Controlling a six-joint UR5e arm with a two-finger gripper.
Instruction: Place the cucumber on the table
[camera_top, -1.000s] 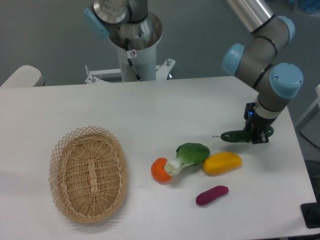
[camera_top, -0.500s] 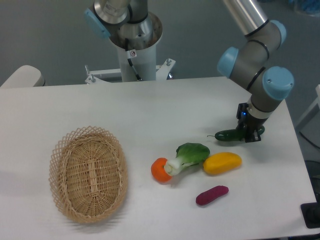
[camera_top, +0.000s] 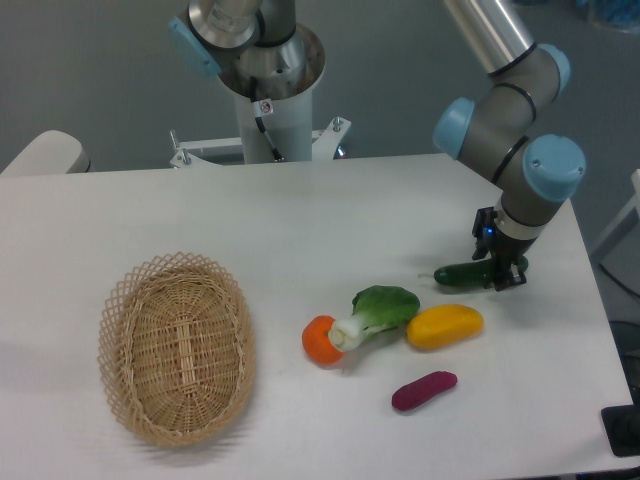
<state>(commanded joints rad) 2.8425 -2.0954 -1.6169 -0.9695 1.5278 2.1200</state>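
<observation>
Cucumber (camera_top: 468, 273) lower now, between fingers (camera_top: 497, 274)

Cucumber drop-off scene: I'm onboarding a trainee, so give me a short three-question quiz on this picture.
1. True or false: the cucumber lies inside the wicker basket.
2. Which vegetable lies nearest the cucumber? A) purple vegetable B) yellow vegetable C) orange vegetable
3. Fill in: the gripper is at the cucumber's ____ end in the picture.

Key: 1 false; 2 B; 3 right.
</observation>
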